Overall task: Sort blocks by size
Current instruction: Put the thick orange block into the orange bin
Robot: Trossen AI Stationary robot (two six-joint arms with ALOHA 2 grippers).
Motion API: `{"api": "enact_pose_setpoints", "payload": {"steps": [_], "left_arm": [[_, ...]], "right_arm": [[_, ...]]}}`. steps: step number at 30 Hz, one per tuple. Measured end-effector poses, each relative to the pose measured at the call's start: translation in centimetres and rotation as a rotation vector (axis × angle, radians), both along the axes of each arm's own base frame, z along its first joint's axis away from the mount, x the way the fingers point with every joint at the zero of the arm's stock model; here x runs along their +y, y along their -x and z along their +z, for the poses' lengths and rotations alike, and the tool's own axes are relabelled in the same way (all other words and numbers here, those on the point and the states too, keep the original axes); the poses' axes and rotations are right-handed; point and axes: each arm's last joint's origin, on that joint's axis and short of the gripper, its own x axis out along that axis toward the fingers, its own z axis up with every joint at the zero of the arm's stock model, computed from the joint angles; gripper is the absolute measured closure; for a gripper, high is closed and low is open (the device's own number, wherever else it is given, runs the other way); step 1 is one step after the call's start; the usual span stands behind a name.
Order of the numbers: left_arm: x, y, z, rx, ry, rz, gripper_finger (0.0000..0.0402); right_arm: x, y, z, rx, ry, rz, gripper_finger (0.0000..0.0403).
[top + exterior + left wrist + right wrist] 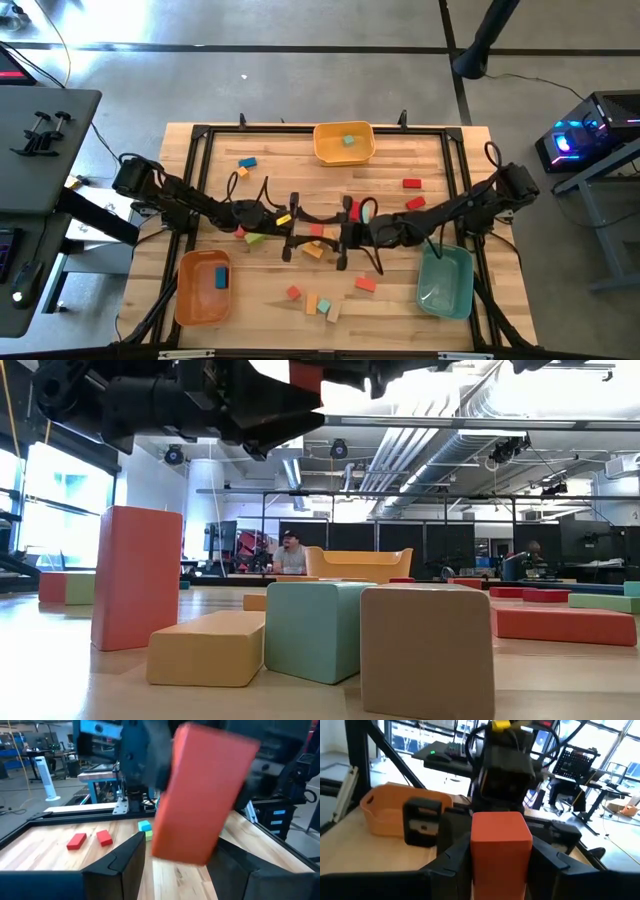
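The red block (501, 847) stands upright between the fingers of the right gripper (347, 237), which is clamped on it at mid-table. The left gripper (291, 237) faces it just beside, its fingers apart around the block's other end. Both arms stretch inward, low.

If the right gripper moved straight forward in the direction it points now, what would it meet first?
Most likely the left gripper, which faces it just beyond the red block the right gripper holds; the gap between them is unclear.
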Motion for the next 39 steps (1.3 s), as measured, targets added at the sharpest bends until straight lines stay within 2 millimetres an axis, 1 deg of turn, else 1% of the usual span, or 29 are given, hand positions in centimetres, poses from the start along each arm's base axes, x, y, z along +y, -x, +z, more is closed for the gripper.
{"api": "enact_pose_setpoints", "payload": {"steps": [4, 8, 13, 16, 19, 23, 25, 27, 29, 32, 35, 37, 39], "left_arm": [[-0.4, 0.1, 0.2, -0.024, 0.002, -0.01, 0.0241], [-0.5, 0.1, 0.0, -0.009, -0.011, -0.011, 0.026], [-0.5, 0.1, 0.0, -0.006, -0.049, -0.012, 0.0275], [-0.6, 0.1, 0.0, -0.008, -0.047, -0.017, 0.028], [-0.8, 0.1, 0.0, -0.002, -0.047, -0.024, 0.0289], [-1.0, 0.2, -0.1, 0.014, -0.051, -0.024, 0.0293], [-0.9, 0.2, -0.2, 0.025, -0.053, -0.006, 0.0293], [-0.9, 0.2, -0.4, 0.046, -0.049, 0.018, 0.0294], [-1.0, 0.3, -0.8, 0.104, -0.054, 0.038, 0.0294], [-1.4, 1.6, -1.5, 0.313, -0.123, 0.089, 0.0294], [-2.1, 3.6, -0.3, 0.559, -0.174, 0.227, 0.0294], [-2.7, 5.3, 0.9, 0.712, -0.179, 0.313, 0.0294], [-3.8, 6.8, 2.4, 0.844, -0.149, 0.341, 0.0294]], "right_arm": [[-0.1, -0.3, -0.7, 0.02, 0.001, 0.001, 0.027], [-0.2, -0.6, -1.4, 0.035, -0.011, 0.007, 0.0269], [-0.2, -0.7, -1.5, 0.031, -0.019, 0.001, 0.0268], [-0.3, -0.7, -1.5, 0.028, -0.045, -0.004, 0.026], [-0.6, -0.8, -1.6, 0.026, -0.084, -0.012, 0.024], [-1.1, -0.9, -1.5, 0.024, -0.098, -0.02, 0.0199], [-1.4, -0.9, -1.3, 0.028, -0.07, -0.023, 0.0178], [-1.5, -0.6, -0.7, 0.017, -0.03, -0.019, 0.0159], [-1.4, -0.1, 0.6, -0.016, 0.002, -0.018, 0.0149], [-1.3, 1.0, 2.7, -0.065, 0.04, -0.071, 0.0145], [-1.2, 1.6, 3.1, -0.035, 0.098, -0.142, 0.0145], [-1.4, 1.6, 2.8, -0.01, 0.117, -0.152, 0.0144], [-1.8, 1.3, 2.4, 0.004, 0.118, -0.149, 0.0144]]}}
